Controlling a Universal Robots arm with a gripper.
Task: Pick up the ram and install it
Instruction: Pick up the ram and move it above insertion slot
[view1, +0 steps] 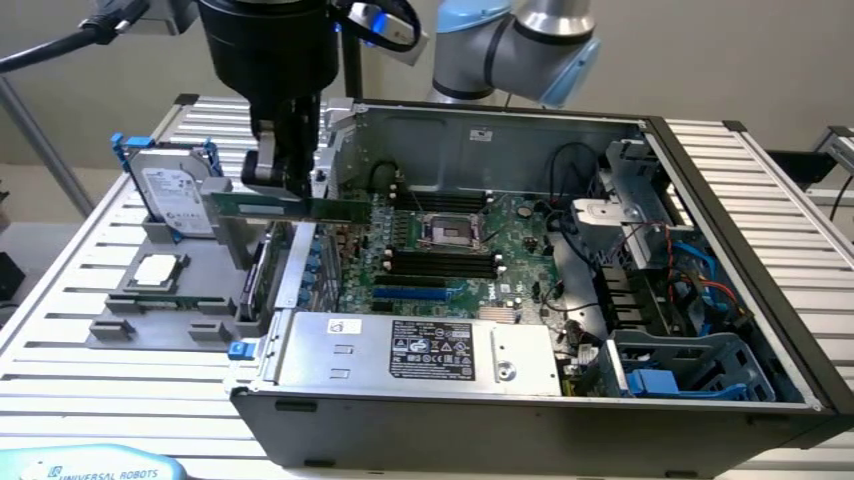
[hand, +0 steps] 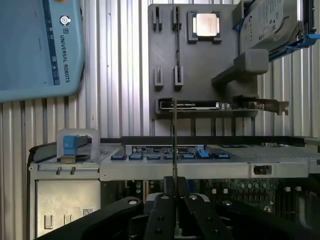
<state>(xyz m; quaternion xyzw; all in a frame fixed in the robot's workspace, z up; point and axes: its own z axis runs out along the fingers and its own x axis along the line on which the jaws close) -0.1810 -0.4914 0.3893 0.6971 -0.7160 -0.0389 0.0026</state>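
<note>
While the tool (view1: 284, 185) pinches the ram (view1: 340, 210) across its flat faces near mid-length, the stick hangs level and on edge above the case (view1: 747, 190) wall at the exterior view's left, partly over the grey holder (view1: 134, 300) on the bench (view1: 80, 390) and partly over the case interior. In the wrist view the ram (hand: 174, 145) reads as a thin line running out from the closed fingers (hand: 162, 210) toward a card (hand: 200, 105) standing in the holder. The slots (view1: 434, 262) on the motherboard (view1: 521, 235) lie well apart from the ram, deeper in the case. Probable faults from this state are as follows. A low transfer is likely to strike the case wall, since it stands between the ram and the slots. A narrow grip on smooth faces may let the stick rotate or slip under contact. Any skew between the ram edge and the slot is likely to jam the stick or load its contacts. Whether the slot latches stand open cannot be told.
</note>
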